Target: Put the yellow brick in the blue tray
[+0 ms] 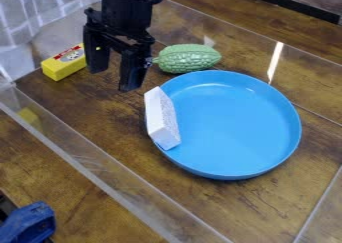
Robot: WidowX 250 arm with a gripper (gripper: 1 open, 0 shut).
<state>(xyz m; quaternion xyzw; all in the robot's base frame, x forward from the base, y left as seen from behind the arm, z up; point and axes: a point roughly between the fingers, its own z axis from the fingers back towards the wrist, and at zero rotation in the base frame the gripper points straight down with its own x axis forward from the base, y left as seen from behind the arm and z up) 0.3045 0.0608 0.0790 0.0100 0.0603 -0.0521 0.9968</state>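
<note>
The yellow brick point(63, 62) lies on the wooden table at the far left, its red mark facing up. To its right, the black gripper point(115, 73) hangs open, fingers pointing down, with nothing between them. It sits between the brick and the blue tray point(254, 152), close to the tray's left rim. The tray is large and round and fills the middle right of the view.
A white-grey block point(160, 117) rests on the tray's left rim. A bumpy green oval object point(189, 58) lies behind the tray, right of the gripper. A clear sheet edge runs diagonally across the table at front left. Something blue point(27, 225) sits at the bottom left corner.
</note>
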